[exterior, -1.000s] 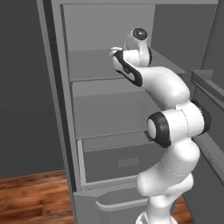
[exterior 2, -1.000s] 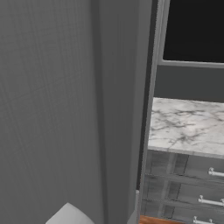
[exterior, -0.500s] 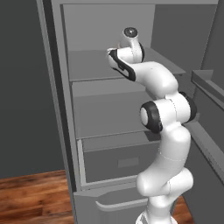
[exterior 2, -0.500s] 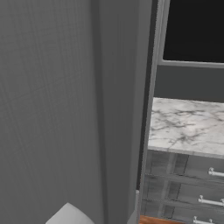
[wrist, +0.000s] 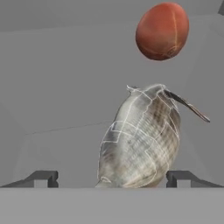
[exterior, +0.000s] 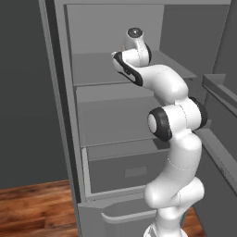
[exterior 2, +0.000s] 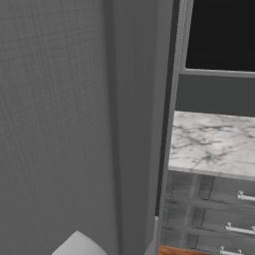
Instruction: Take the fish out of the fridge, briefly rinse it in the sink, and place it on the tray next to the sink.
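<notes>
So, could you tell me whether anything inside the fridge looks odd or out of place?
Nothing stands out. The fish lies whole on the grey fridge shelf between the open gripper tips, with an orange-red ball beyond it.

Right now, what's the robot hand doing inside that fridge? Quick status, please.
Gripper open, straddling the fish on the fridge shelf. Fish not yet gripped. Orange-red ball lies beyond, clear of the fingers.

We see flat, even rendered light, no glare; the fridge [exterior: 115,106] interior sits dim grey, and the fish [wrist: 140,140] looks soft and slightly blurred up close.
</notes>
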